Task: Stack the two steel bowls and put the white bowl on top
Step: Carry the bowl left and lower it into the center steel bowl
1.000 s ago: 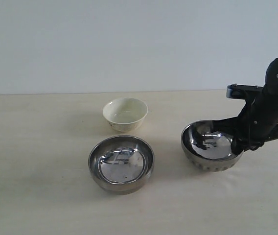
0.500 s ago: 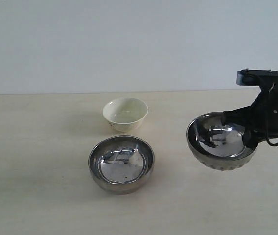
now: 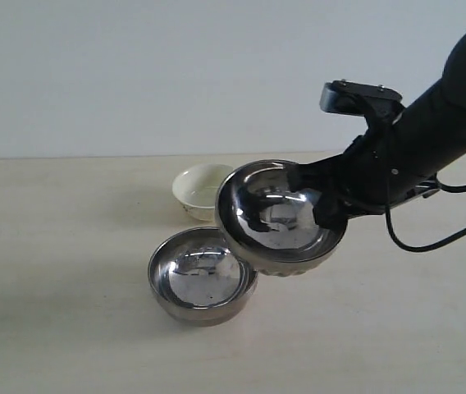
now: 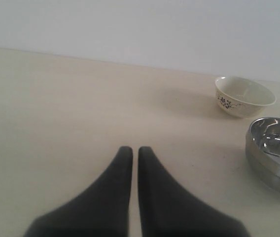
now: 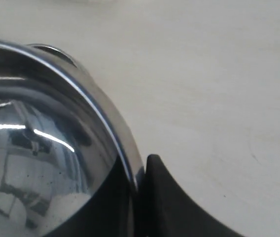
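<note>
My right gripper [image 3: 325, 205] is shut on the rim of a ribbed steel bowl [image 3: 280, 217], which hangs tilted in the air above the table. In the right wrist view the rim [image 5: 100, 116] runs between the two black fingers [image 5: 167, 192]. The other steel bowl [image 3: 203, 275] rests on the table just below and to the left of the carried one. Behind them sits the white bowl [image 3: 198, 187], partly hidden by the lifted bowl. The left gripper [image 4: 130, 149] is shut and empty, well above bare table, with the white bowl [image 4: 244, 96] and a steel bowl [image 4: 275, 153] off to one side.
The table [image 3: 61, 246] is a pale beige surface meeting a plain white wall [image 3: 134, 74] at the back. A black cable [image 3: 442, 238] loops under the right arm.
The right arm has carried the ribbed steel bowl up and to the left, from the right side of the table to above the right edge of the resting steel bowl. Nothing else moved.
</note>
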You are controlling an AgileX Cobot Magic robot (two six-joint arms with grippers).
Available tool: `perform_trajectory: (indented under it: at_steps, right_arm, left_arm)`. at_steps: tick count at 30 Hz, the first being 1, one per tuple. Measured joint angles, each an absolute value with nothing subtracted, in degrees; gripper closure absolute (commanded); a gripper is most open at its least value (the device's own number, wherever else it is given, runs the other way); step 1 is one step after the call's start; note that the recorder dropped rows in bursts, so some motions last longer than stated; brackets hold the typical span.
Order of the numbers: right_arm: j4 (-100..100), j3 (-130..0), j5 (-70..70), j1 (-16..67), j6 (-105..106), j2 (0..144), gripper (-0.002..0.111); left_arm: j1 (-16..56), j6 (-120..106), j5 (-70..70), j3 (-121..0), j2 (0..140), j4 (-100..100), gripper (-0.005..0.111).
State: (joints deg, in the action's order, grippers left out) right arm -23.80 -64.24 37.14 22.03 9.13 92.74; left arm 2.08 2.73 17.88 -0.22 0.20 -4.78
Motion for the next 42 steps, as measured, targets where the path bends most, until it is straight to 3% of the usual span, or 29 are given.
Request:
perform_trajectory:
  at_steps: [10, 27, 42]
  right_arm:
    - [-23.91, -68.90, 38.06, 25.25, 6.12, 92.98, 0.108]
    - [-23.94, -77.55, 39.22, 31.16, 4.48, 107.02, 0.108]
    - [-24.52, -77.68, 37.49, 31.39, 3.97, 112.44, 0.108]
  left_arm:
    - [2.08, 2.73, 17.88, -0.22, 0.20, -4.78, 0.103]
    - [2.08, 2.73, 17.88, -0.22, 0.20, -4.78, 0.103]
    - [2.08, 2.73, 17.99, -0.22, 0.20, -4.78, 0.103]
